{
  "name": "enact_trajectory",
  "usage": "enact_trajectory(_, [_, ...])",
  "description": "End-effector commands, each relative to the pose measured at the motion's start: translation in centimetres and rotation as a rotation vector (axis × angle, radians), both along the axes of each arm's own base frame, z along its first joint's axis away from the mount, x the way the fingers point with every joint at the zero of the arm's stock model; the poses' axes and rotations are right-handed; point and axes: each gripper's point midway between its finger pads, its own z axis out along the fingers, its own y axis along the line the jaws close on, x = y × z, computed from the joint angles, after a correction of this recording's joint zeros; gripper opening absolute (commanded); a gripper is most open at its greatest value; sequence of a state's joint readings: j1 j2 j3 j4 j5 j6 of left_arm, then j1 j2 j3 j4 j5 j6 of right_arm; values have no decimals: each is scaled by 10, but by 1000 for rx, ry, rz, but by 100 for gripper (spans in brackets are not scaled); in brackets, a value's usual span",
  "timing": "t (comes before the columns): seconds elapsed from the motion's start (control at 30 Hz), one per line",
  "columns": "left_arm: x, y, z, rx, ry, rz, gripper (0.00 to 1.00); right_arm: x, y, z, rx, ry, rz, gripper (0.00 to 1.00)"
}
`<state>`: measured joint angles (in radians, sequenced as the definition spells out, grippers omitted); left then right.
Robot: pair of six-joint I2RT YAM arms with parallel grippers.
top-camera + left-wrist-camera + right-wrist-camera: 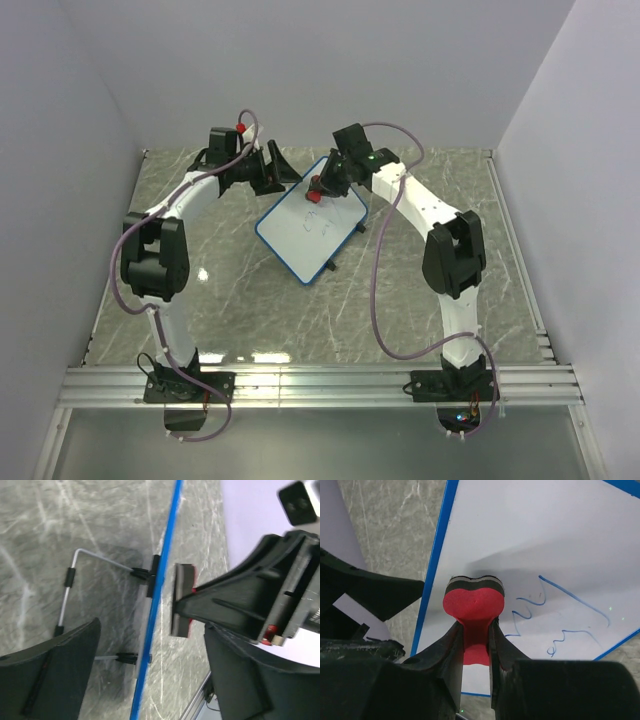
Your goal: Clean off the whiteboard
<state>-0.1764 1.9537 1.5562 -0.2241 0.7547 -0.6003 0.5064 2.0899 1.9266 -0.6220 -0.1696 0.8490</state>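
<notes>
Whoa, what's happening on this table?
Two robot arms are set to erase a whiteboard. The right arm's fingers pinch a red eraser over the board, close to blue scribbles not yet wiped; it isn't touching the board. The left arm's fingers stand open beside the board's rim, holding nothing.

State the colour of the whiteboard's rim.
Blue; the rim of the whiteboard shows best in the right wrist view.

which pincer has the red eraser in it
The right pincer: it grips the red eraser by its narrow waist over the whiteboard. The left pincer stands open and empty.
</notes>
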Motion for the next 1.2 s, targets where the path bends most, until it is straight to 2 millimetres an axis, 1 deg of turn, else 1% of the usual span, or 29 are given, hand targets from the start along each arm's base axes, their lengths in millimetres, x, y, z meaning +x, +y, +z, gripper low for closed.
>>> enact_trajectory(0.0, [0,-7,24,-9,-73,-51,88,8,4,11,20,-36,-18,0])
enact_trajectory(0.07, [-1,-7,23,2,-71,-54,82,11,3,4,11,-35,-30,0])
enact_trajectory(0.1, [-3,-7,21,15,-69,-62,74,12,2,-6,3,-18,-35,0])
enact_trajectory(0.13, [-4,-7,19,23,-61,-66,70,12,2,-11,0,-12,-42,0])
enact_trajectory(0.17, [-4,-7,18,29,-61,-70,69,13,1,-14,-3,-15,-49,0])
enact_trajectory(0.2, [-7,-7,14,43,-48,-81,63,10,-2,-25,-14,8,-58,0])
enact_trajectory(0.27, [-8,-8,9,64,-39,-88,60,10,-3,-32,-10,4,-67,0])
enact_trajectory(0.3, [-9,-11,8,78,-49,-102,58,5,-6,-42,-23,22,-73,0])
enact_trajectory(0.33, [-11,-12,5,88,-39,-106,55,4,-9,-47,-27,30,-76,0])
enact_trajectory(0.37, [-10,-12,5,103,-52,-111,55,2,-11,-57,-35,41,-79,0])
enact_trajectory(0.4, [-12,-16,3,113,-51,-121,54,1,-14,-61,-40,46,-87,0])
enact_trajectory(0.43, [-16,-18,-2,124,-29,-135,52,1,-14,-64,-38,44,-88,0])
enact_trajectory(0.47, [-15,-20,-1,132,-36,-139,50,1,-17,-66,-37,45,-94,0])
enact_trajectory(0.5, [-17,-25,-2,146,-45,-157,49,-5,-21,-78,-46,70,-98,0])
enact_trajectory(0.53, [-20,-28,-3,154,-38,-171,44,-5,-22,-81,-42,71,-101,0])
enact_trajectory(0.57, [-19,-29,-6,167,-40,-176,43,-12,-27,-93,-52,94,-105,0])
enact_trajectory(0.6, [-21,-32,-7,174,-34,-183,43,-15,-29,-97,-55,101,-104,0])
enact_trajectory(0.63, [-21,-33,-10,182,-28,-187,39,-18,-29,-101,-54,102,-102,0])
enact_trajectory(0.67, [-20,-34,-11,188,-26,-185,38,-29,-36,-112,-69,128,-101,0])
enact_trajectory(0.73, [-20,-37,-12,191,-26,-190,26,-40,-39,-123,-66,141,-99,0])
enact_trajectory(0.77, [-19,-38,-11,194,-25,-189,13,-54,-46,-136,-83,170,-97,0])
enact_trajectory(0.8, [-18,-37,-12,203,-26,-185,8,-60,-50,-141,-89,179,-100,0])
enact_trajectory(0.83, [-18,-37,-12,210,-22,-182,1,-64,-52,-145,-88,178,-101,0])
enact_trajectory(0.87, [-17,-37,-11,219,-34,-178,0,-75,-57,-154,-101,202,-97,0])
enact_trajectory(0.93, [-15,-35,-10,232,-43,-170,0,-81,-59,-159,-109,210,-94,0])
enact_trajectory(0.97, [-14,-35,-8,236,-49,-168,0,-87,-61,-163,-110,224,-90,0])
enact_trajectory(1.1, [-15,-35,-7,242,-54,-170,0,-94,-57,-166,-99,230,-83,0])
enact_trajectory(1.17, [-16,-35,-11,249,-48,-171,0,-91,-53,-163,-86,227,-87,0])
